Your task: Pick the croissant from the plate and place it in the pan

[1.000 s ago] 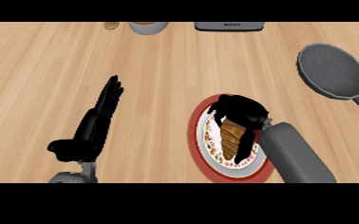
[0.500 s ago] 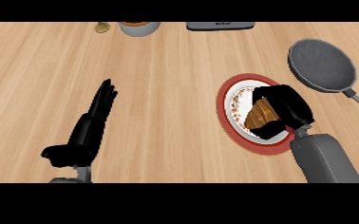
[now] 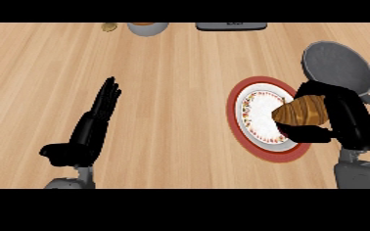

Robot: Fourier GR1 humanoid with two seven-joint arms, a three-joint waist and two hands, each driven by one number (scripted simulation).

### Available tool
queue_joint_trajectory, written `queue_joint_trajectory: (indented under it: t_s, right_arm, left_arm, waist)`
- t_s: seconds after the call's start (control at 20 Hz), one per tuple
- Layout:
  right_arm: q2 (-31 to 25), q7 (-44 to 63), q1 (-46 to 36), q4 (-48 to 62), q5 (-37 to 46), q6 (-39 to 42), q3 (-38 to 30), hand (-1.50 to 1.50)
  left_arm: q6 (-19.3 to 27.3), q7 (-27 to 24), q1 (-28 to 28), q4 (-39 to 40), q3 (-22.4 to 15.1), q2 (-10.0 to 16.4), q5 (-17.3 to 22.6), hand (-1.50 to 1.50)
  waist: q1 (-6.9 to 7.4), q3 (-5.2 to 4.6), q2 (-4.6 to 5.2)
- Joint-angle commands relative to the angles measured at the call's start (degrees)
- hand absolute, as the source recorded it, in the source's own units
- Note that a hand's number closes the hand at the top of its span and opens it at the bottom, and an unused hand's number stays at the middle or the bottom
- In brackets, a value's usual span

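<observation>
While amid right fingers (image 3: 341, 94), croissant (image 3: 305, 111).

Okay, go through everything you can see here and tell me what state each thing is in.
Croissant: held by the right hand over the plate's right rim, not yet in the pan.
Right hand: shut on the croissant.
Left hand: open, fingers straight, resting at the view's left.
Plate: flat on the counter, its middle bare.
Pan: nothing in it.
Bowl: upright at the far edge, contents unclear.

One croissant (image 3: 307, 111); one plate (image 3: 233, 110); one pan (image 3: 336, 62); one bowl (image 3: 148, 28); two hands, left hand (image 3: 90, 127) and right hand (image 3: 347, 116).
</observation>
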Motion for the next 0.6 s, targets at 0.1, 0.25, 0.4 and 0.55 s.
queue_joint_trajectory:
  t_s: [0.1, 0.25, 0.4, 0.55]
  right_arm:
    - [0.11, 4.32, -3.24, 2.32, -7.62, 1.16, -9.15, 1.5]
    - [-1.94, 0.25, -8.32, 11.4, -10.75, -1.74, -13.98, 1.5]
    - [-3.68, -1.28, -11.9, 19.32, -8.56, -6.4, -15.91, 1.5]
    - [-5.74, -9.92, -13.48, 28.94, -8.68, -12.06, -17.94, 1.5]
  left_arm:
    - [-0.51, 2.11, -1.47, -0.98, -0.98, -0.5, -0.69, 0.0]
    - [-1.13, 0.3, -2.49, 1.97, -0.05, -0.93, -0.28, 0.0]
    - [-0.69, -0.89, -0.34, -0.51, -0.79, -1.11, -1.38, 0.0]
    - [-1.58, -0.38, -1.21, 1.3, -0.08, -1.54, -0.25, 0.0]
  waist:
    - [1.42, 0.07, 0.4]
    - [1.66, 0.08, 0.52]
    - [1.98, 0.08, 0.56]
    - [1.93, 0.09, 0.59]
